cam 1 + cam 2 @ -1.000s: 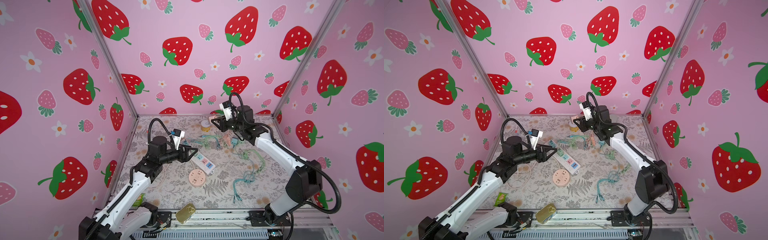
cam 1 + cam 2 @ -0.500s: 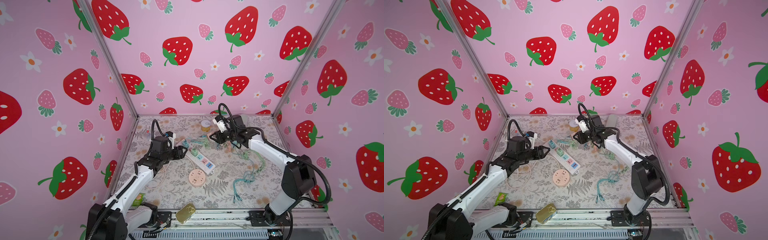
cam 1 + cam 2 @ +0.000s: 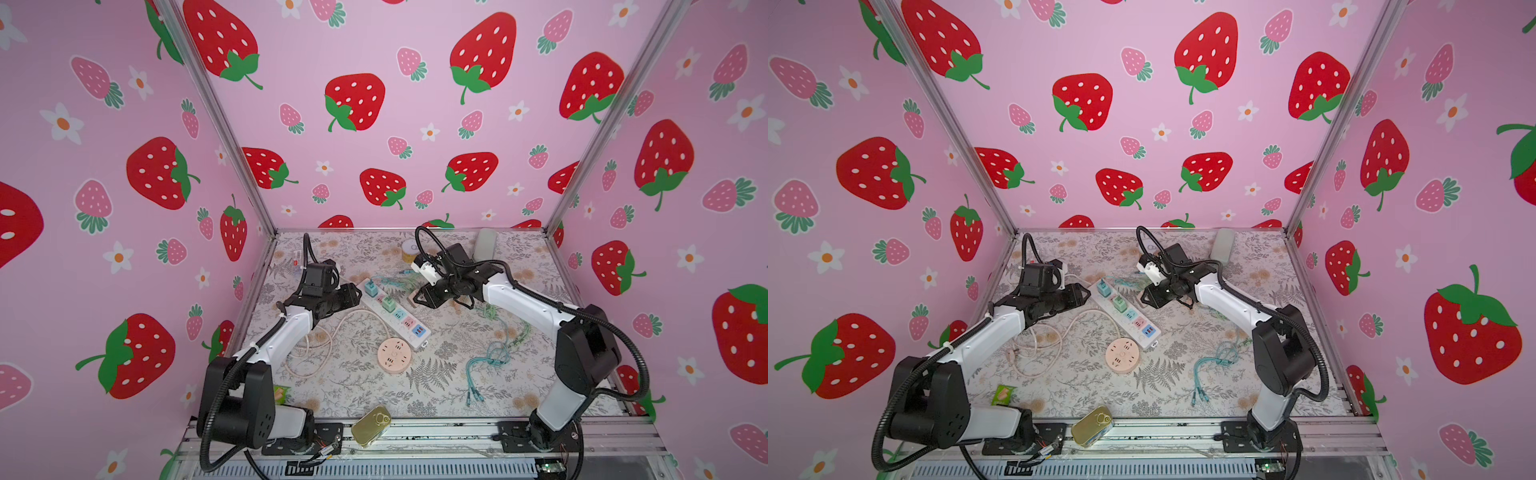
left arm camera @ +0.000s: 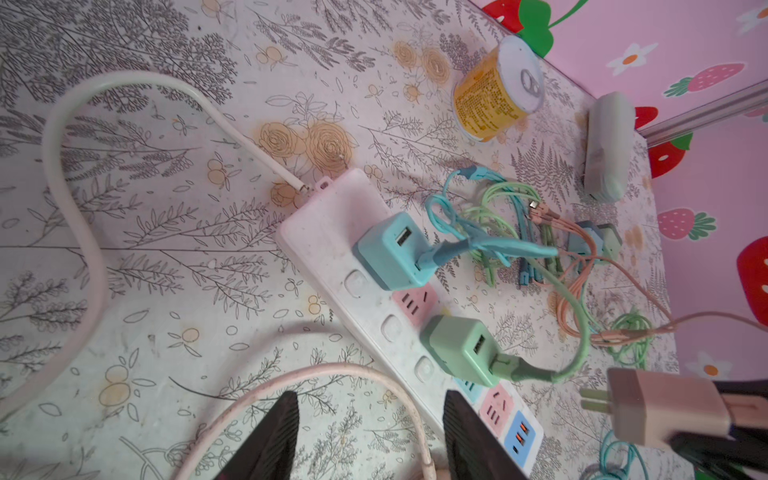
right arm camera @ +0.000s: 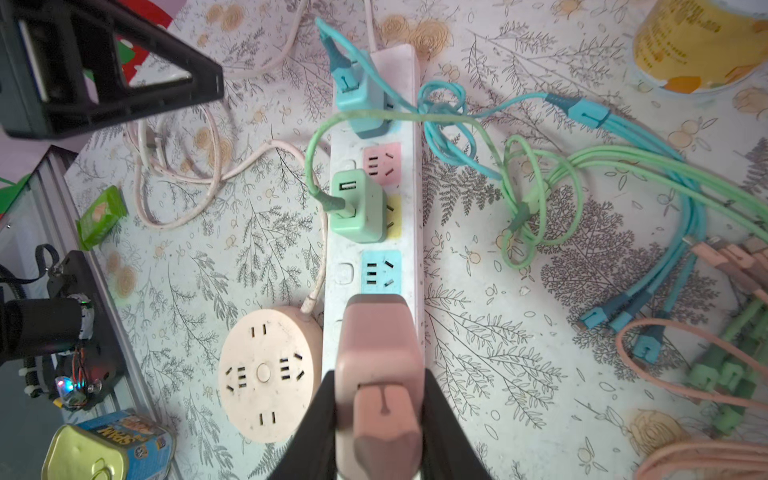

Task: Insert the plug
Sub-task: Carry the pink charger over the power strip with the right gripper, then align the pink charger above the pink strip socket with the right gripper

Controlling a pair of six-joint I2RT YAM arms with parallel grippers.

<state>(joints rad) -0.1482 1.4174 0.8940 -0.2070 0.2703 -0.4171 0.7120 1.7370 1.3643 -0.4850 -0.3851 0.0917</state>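
My right gripper (image 5: 379, 376) is shut on a pink plug (image 5: 380, 357), also seen in the left wrist view (image 4: 656, 411) with its two prongs bare. The plug hangs well above the table, off to the right side of the white power strip (image 5: 411, 104). A teal charger (image 4: 390, 249) and a green charger (image 4: 461, 349) sit in the strip. In both top views the right gripper (image 3: 417, 298) (image 3: 1144, 299) is at the strip's (image 3: 405, 328) right side. My left gripper (image 4: 370, 440) (image 3: 353, 291) stands open at the strip's left side, with one finger over its edge and a pink cord between the fingers.
A round pink socket (image 3: 394, 351) lies in front of the strip. Teal, green and pink cables (image 5: 623, 174) lie tangled to the right. A yellow can (image 4: 494, 95) and a pale oblong block (image 4: 606, 145) stand at the back. A flat tin (image 3: 371, 426) rests on the front rail.
The right gripper has come down from the back, carrying the pink plug toward the strip. The left gripper has lowered and drawn back to the strip's left side.
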